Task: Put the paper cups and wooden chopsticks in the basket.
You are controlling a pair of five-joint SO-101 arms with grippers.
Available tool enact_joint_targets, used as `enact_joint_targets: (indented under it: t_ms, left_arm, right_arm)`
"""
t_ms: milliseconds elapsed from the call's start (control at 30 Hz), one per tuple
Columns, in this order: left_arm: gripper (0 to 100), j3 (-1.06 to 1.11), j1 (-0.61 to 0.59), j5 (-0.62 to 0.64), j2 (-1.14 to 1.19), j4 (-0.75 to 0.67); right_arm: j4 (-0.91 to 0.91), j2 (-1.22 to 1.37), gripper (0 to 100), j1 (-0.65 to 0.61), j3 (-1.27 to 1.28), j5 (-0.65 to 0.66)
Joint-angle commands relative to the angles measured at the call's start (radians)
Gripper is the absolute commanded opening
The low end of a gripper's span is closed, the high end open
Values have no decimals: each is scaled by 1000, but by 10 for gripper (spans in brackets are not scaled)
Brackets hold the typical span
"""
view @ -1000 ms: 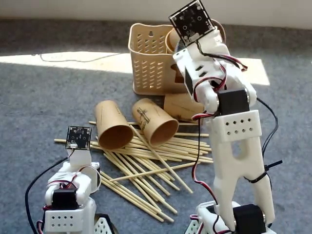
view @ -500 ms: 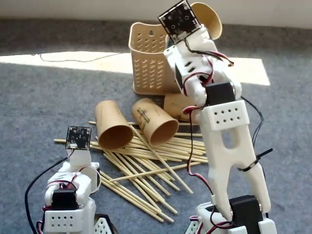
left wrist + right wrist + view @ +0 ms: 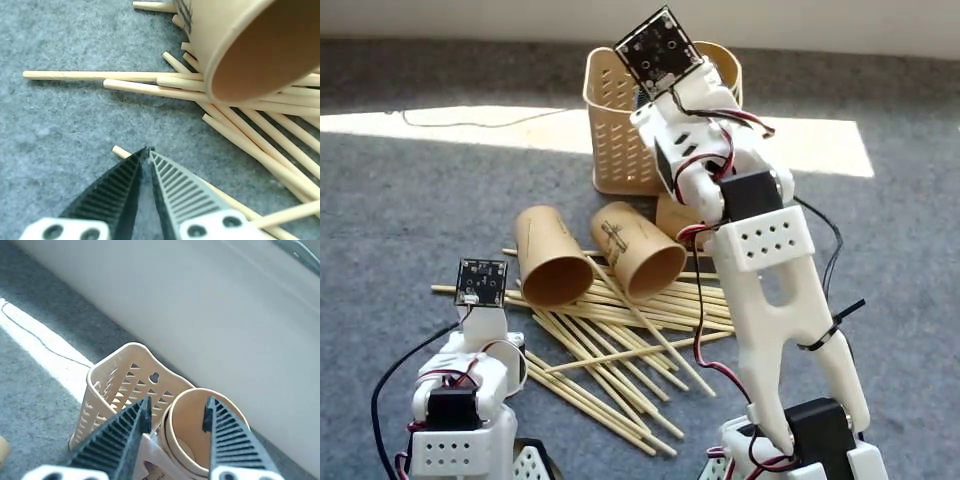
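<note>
Left pincer [image 3: 146, 150], closed to a point, over a chopstick end [image 3: 120, 151] by the near edge of the tabletop [image 3: 410, 220]; wooden chopsticks [image 3: 620, 350] fanned mid-tabletop, mostly lying crosswise, under two paper cups [image 3: 552, 262] lying mouths nearward; toward the far edge, right pincer [image 3: 176, 412], jaws parted, astride the rim of a cup [image 3: 200, 440] in the basket [image 3: 115, 385].

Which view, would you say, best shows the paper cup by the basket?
The right wrist view: the paper cup faces the camera beyond the right gripper, jaws parted, by the basket. The high view shows its rim behind the arm. The left wrist view looks at another cup on chopsticks.
</note>
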Motion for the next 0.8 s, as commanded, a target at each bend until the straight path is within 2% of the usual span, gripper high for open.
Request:
enact_joint_targets:
  t_ms: [0, 367, 767]
  left_arm:
    - [7, 18, 18, 5, -12, 2]
    - [7, 18, 18, 5, -12, 2]
    - [7, 18, 18, 5, -12, 2]
  right_arm:
    - [70, -39, 177, -10, -15, -12]
    - [358, -246, 177, -10, -10, -12]
    - [766, -295, 177, -10, -8, -44]
